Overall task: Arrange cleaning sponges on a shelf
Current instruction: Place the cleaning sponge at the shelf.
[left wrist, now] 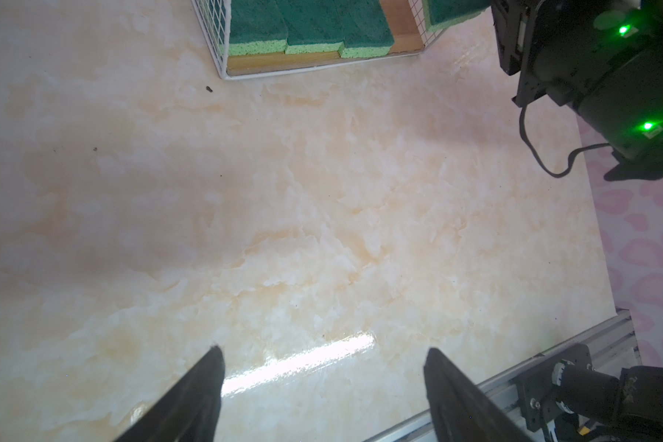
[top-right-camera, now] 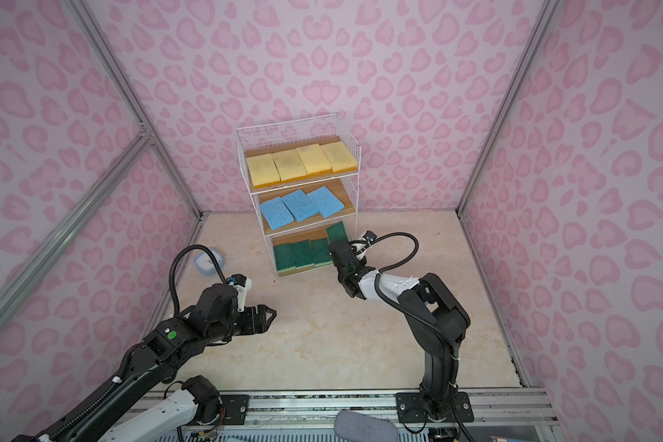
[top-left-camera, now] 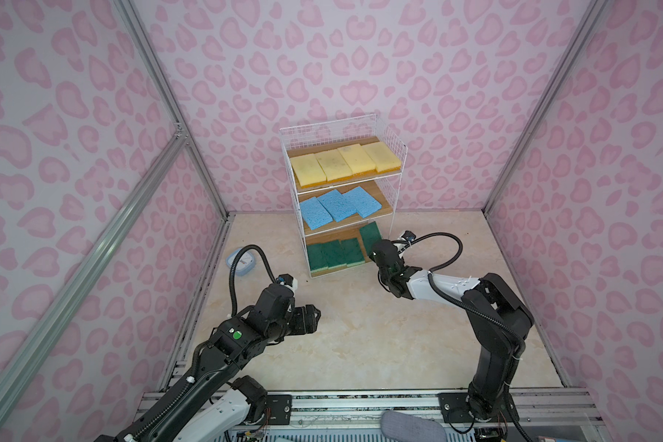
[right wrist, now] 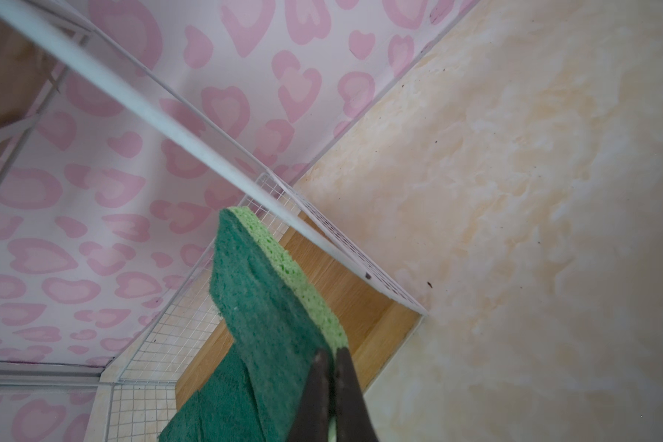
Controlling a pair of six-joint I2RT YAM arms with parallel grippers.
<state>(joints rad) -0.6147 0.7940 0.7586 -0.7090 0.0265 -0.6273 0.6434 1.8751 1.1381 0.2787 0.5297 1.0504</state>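
Observation:
The shelf (top-left-camera: pixel 307 150) (top-right-camera: pixel 261 151) stands at the back of the floor. Several yellow sponges (top-left-camera: pixel 345 162) fill its top tier and three blue ones (top-left-camera: pixel 339 206) lie on the middle tier. Three green sponges (top-left-camera: pixel 332 254) (left wrist: pixel 307 26) lie side by side on the bottom board. My right gripper (right wrist: pixel 332 354) is shut on another green sponge (right wrist: pixel 261 302) (top-left-camera: pixel 370 234) (top-right-camera: pixel 337 231), held tilted at the bottom tier's right end, beside the white upright (right wrist: pixel 192 141). My left gripper (left wrist: pixel 322 354) (top-left-camera: pixel 314 317) (top-right-camera: pixel 270 317) is open and empty, low over the floor, well in front of the shelf.
A small light-blue clock (top-left-camera: pixel 242 262) (top-right-camera: pixel 207 263) lies on the floor left of the shelf, near the left wall. An aluminium rail (top-left-camera: pixel 360 402) runs along the front edge, with a grey pad (top-left-camera: pixel 410 424) on it. Pink patterned walls close in three sides.

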